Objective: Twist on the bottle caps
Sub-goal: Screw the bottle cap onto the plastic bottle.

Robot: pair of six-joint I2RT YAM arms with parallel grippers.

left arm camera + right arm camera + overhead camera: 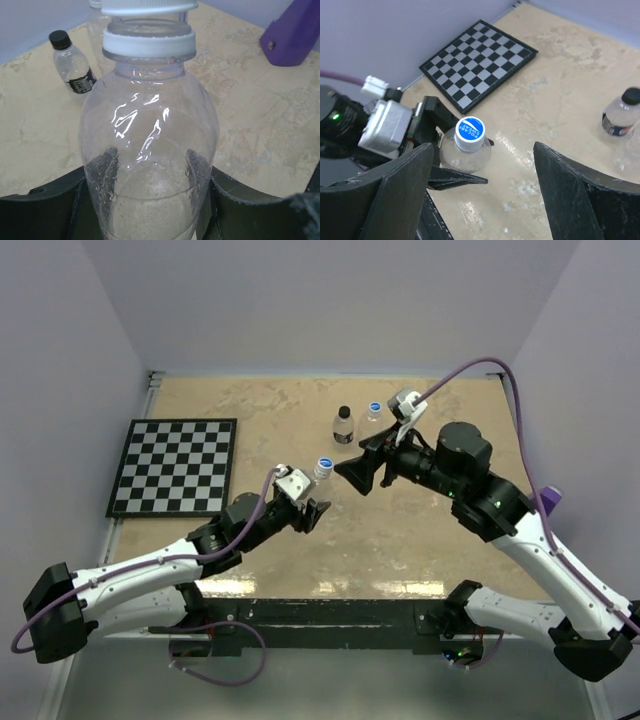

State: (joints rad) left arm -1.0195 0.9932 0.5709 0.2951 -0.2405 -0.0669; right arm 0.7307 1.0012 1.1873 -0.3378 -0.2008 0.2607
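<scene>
Beige stone-pattern desk boxed in by pale lilac walls, chessboard flat at the left. Three clear bottles, all upright. Left jaws closed on the body of the near bottle: the left wrist view shows both dark jaws pressed against its lower sides, with the neck and white collar ring above. Blue cap with a white logo already sits on that neck; cannot tell how far it is threaded down. Right jaws wide open, holding nothing, hanging just beside the gripped bottle on its right. In the right wrist view the cap lies ahead of them and between the two jaw lines, slightly left of centre. Bottle's long axis is vertical; the right jaws are angled at a slant, not straight down that axis. Right arm is the free one and nearest the cap; left arm is busy as the clamp. Likely next: right jaws take the cap and twist, which needs lining up with the neck axis first. Black-capped bottle and the other blue-capped bottle stand close together further back, apart from both jaws. Both carry caps, tightness not visible.
</scene>
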